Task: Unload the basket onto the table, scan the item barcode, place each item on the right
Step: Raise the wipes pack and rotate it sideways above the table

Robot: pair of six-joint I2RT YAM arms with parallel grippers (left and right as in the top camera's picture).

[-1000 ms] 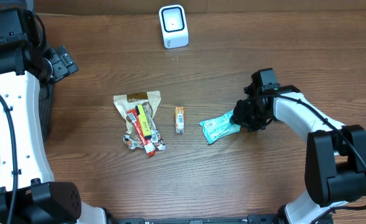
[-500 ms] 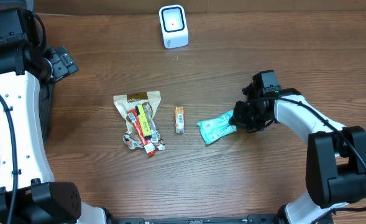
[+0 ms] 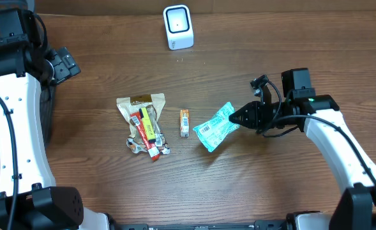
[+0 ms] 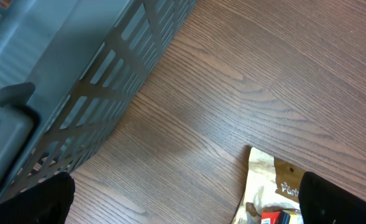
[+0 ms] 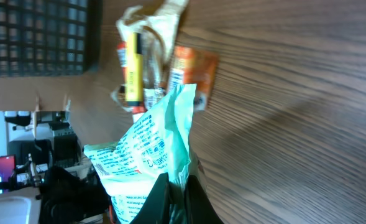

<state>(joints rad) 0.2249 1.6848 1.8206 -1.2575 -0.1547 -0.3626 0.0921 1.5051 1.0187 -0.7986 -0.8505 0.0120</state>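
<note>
Overhead, my right hand [image 3: 240,117] pinches tight on the mint-green packet [image 3: 214,128], clear of the desk [image 3: 270,191]; presenting its barcode to the scanner [image 3: 177,27] is left. My left hand [image 3: 62,64] gapes empty.

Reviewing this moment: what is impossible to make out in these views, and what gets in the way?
- Barcode on the green packet: overhead, label too small to read; right wrist, print blurred.
- Right gripper fingertips: right wrist, cut by the bottom edge.
- Snack pile: overhead, wrappers overlap; left wrist, cut by the bottom edge.
- Grey basket: left wrist, contents hidden by its wall.
</note>
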